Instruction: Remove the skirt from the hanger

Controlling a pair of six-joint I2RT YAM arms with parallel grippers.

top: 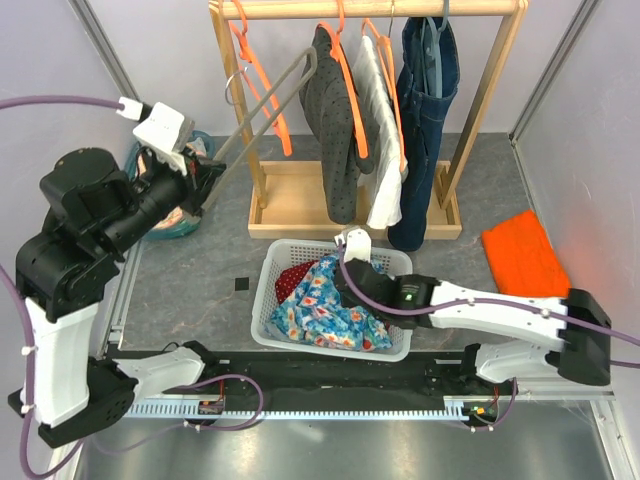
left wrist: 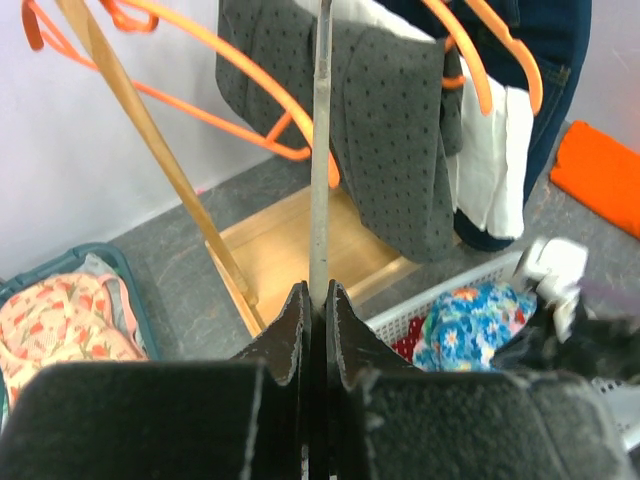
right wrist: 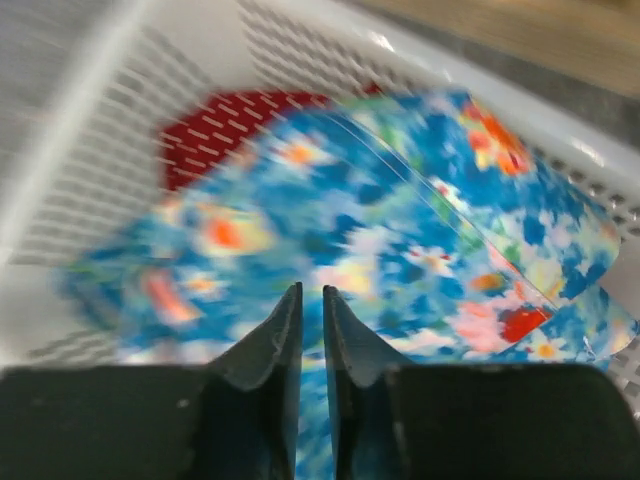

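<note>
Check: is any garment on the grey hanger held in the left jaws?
No, the grey hanger is bare, and the floral skirt lies in the white basket.

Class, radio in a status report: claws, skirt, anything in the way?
Left claw shut on grey hanger, raised. Right claw shut above skirt. Skirt off hanger, in white basket. Nothing blocking.

Wooden rack [top: 355, 215] at the back, hung with a dotted grey top [top: 340, 130], white shirt [top: 385, 150] and jeans [top: 425, 90]. Orange cloth [top: 525, 255] lies folded on the worktop's [top: 190, 285] right; teal tub [left wrist: 70, 258] sits far left.
</note>
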